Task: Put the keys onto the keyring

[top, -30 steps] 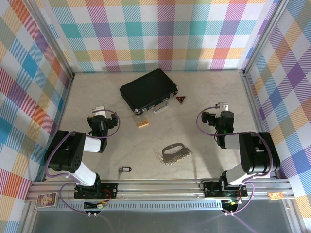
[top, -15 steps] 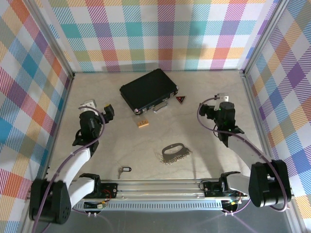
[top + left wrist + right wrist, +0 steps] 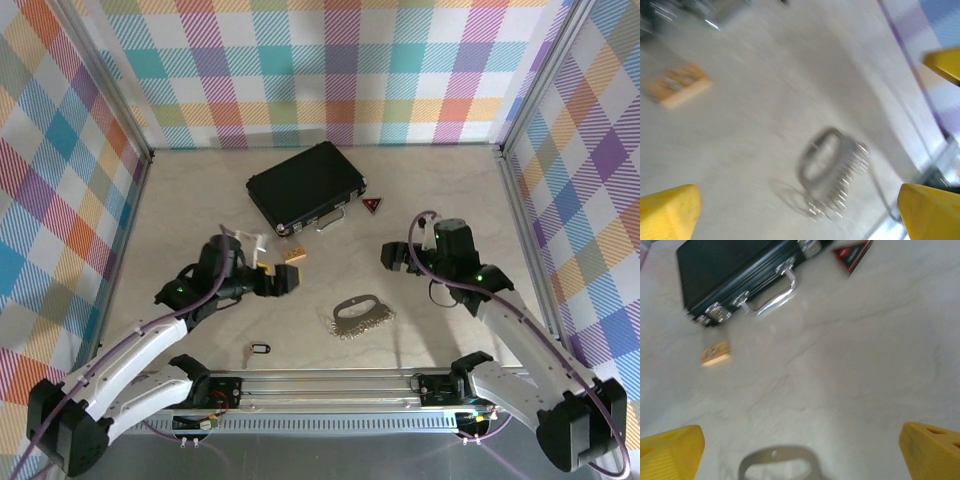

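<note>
Top external view: the left gripper (image 3: pixel 283 279) and right gripper (image 3: pixel 390 257) hover with jaws spread wide and empty; the keys (image 3: pixel 360 318) lie untouched between them; the keyring (image 3: pixel 259 349) sits apart, nearer the left arm's base; judged the approach stage; next, both grippers must descend on the keys.

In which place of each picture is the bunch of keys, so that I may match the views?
Top external: the keys lie at the lower middle of the picture.
Left wrist: the keys sit right of centre, in the lower half, blurred.
Right wrist: the keys are cut by the bottom edge, left of centre.
Shared landmark: the small tan block, up and left of the keys in every view.
</note>
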Action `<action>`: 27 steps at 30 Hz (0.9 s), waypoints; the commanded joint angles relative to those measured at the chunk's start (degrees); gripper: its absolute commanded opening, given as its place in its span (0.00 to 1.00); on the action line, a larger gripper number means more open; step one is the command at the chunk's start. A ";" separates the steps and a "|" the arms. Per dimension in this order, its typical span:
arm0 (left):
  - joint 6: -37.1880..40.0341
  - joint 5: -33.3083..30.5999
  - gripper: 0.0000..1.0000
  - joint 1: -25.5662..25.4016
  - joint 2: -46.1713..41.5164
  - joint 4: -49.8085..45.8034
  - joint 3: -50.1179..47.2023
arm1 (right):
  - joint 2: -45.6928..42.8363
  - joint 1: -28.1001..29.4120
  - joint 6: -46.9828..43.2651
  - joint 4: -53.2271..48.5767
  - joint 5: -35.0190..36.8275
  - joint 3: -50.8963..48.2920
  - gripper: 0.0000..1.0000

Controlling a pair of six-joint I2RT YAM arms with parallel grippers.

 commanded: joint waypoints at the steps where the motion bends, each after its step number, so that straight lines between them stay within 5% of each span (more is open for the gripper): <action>1: -4.33 5.88 1.00 -5.92 2.44 4.90 -3.15 | -2.49 0.39 6.66 -2.11 -9.92 -4.47 0.99; 9: -5.35 4.62 0.90 -14.79 14.41 12.48 -4.86 | -6.25 1.38 8.46 -3.18 -13.51 -8.95 0.99; 27: -5.52 2.57 0.58 -15.41 29.14 15.63 -0.65 | -6.26 1.82 6.36 -2.04 -16.57 -10.94 0.99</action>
